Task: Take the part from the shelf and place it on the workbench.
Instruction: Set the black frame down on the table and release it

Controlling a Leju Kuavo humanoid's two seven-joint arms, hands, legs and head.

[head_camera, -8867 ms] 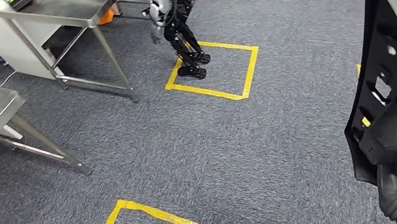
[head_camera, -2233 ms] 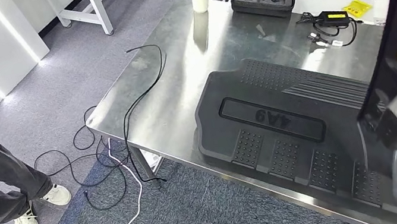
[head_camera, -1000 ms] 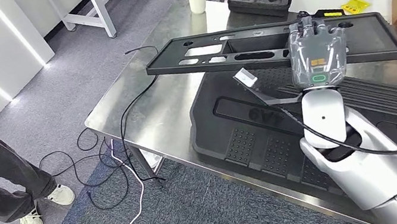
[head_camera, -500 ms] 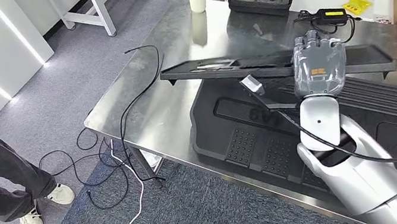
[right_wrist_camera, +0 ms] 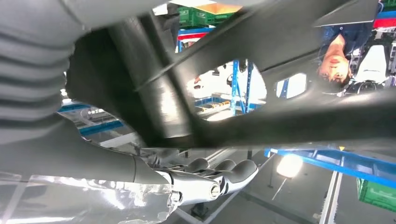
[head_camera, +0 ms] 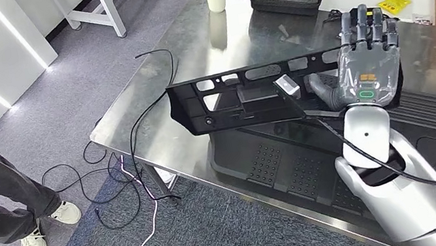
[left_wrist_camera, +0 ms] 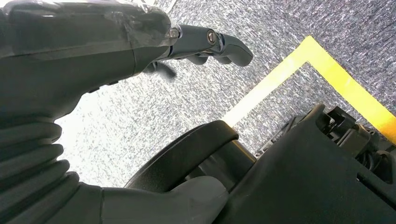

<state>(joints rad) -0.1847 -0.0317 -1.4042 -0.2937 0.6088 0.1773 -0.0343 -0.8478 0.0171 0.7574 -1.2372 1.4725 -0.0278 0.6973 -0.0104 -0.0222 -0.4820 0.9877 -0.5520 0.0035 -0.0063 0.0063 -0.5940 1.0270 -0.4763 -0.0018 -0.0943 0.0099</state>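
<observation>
Your right hand [head_camera: 368, 69] is open at one end of the black part [head_camera: 245, 100]: thumb on the near face, fingers [head_camera: 364, 26] sticking up past the top edge. The part stands on its long edge, tilted, above the ribbed black mat [head_camera: 314, 160] on the steel worktop [head_camera: 155, 116]. Your left hand [left_wrist_camera: 140, 37] hangs over the carpet, fingers loosely curled, holding nothing.

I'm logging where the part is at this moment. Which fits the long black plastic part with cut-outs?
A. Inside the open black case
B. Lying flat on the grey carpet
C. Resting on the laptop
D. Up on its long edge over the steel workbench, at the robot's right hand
D: the long black plastic part with cut-outs stands on edge above the stainless steel workbench, at the right hand.
</observation>
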